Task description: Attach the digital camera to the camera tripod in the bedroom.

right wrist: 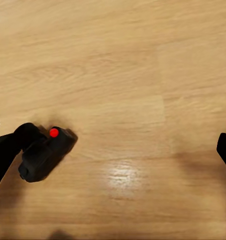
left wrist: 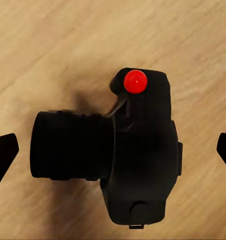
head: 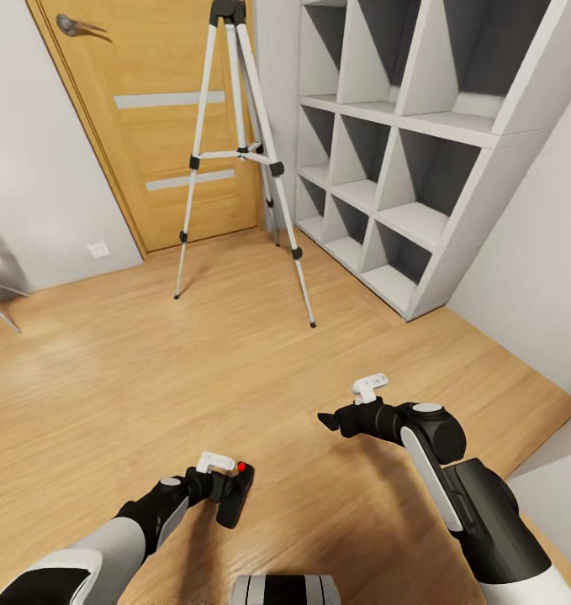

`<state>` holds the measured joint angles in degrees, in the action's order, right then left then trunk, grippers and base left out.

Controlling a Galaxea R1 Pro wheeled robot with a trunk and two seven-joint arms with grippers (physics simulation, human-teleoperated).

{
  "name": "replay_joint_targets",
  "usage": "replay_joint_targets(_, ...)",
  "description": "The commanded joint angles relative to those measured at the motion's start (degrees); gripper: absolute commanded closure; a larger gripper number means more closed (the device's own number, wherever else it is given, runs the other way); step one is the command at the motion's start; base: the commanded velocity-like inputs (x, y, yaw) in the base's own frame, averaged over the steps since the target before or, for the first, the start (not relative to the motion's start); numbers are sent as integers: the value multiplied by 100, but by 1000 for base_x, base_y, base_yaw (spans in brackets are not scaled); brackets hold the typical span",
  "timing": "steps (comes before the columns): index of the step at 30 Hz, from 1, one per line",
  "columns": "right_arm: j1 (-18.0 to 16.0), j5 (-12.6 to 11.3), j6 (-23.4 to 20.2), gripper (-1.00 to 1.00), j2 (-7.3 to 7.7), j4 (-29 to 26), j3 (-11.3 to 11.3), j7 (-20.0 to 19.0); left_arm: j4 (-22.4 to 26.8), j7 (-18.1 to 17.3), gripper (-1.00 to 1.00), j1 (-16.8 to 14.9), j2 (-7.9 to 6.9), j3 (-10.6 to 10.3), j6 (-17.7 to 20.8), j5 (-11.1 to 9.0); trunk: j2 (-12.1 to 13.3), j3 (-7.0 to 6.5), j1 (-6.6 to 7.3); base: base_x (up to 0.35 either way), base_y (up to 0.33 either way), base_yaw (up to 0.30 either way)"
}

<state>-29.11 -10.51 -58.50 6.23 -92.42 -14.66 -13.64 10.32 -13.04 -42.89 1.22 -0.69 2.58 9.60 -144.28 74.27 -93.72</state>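
— Any text, labels or numbers you can read from there?

— None that I can make out. The digital camera body is plain black, and I see no lettering on the camera tripod, door or shelves.

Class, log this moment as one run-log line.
left gripper: at digital camera, grip unclear | right gripper: open, empty | camera tripod: standing by door, unmounted
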Motion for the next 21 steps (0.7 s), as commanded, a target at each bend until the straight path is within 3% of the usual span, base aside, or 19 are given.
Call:
replay_joint_targets(1,-5,-12,-22,-100,3,-4,-5,3,13,-5,-100,-1,11,-3,32,65,-2,4,1,0,0,0)
replay_joint_targets(11,1,-12,-21,-100,1,-4,-10,10,14,202,-100,18,357,-11,312,271,-2,4,1,0,0,0)
replay_joint_targets(15,1,-12,-21,-100,-3,-4,-12,10,14,498,-100,26,416,-11,403,291,-2,4,1,0,0,0)
replay_joint_targets(21,1,-12,-21,-100,-6,-4,-17,11,14,715,-100,39,452,-14,447,301,-10,137,-14,0,0,0)
